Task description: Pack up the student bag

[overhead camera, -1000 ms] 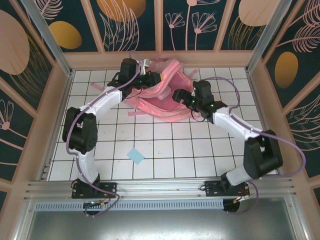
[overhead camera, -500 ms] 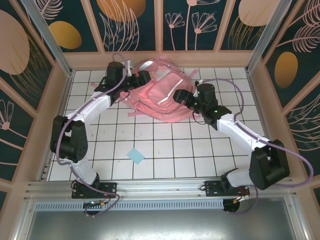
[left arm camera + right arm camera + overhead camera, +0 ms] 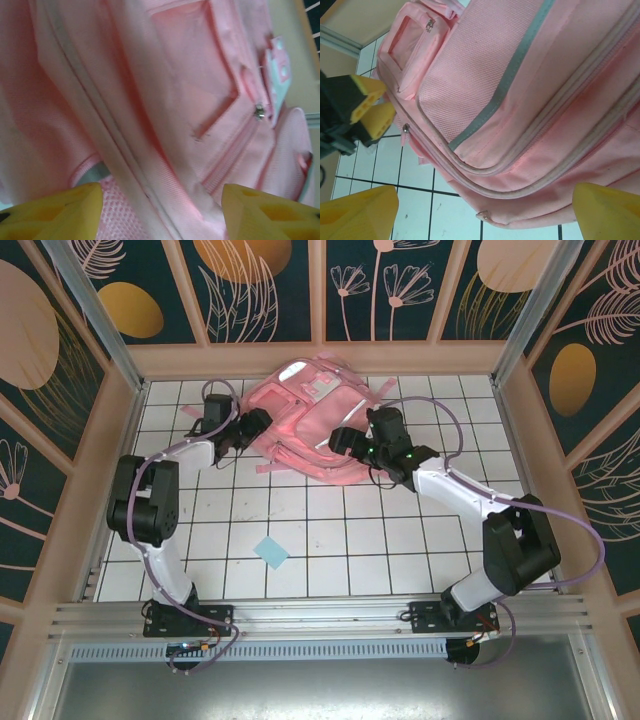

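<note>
Pink student bag [image 3: 300,410] lies on the tiled surface [image 3: 330,540], between the two grippers. The left gripper [image 3: 258,424] sits just beside the bag's left edge with its yellow fingers [image 3: 50,212] spread wide. Pink fabric and a zip [image 3: 259,112] are directly ahead of it, nothing pinched. The right gripper [image 3: 343,438] is at the bag's near right edge, jaws likewise spread, with a grey strip [image 3: 505,87] running across in front. A blue square [image 3: 270,552] lies well behind both grippers.

A light-blue square card [image 3: 270,552] lies on the white-tiled table [image 3: 345,540].
</note>
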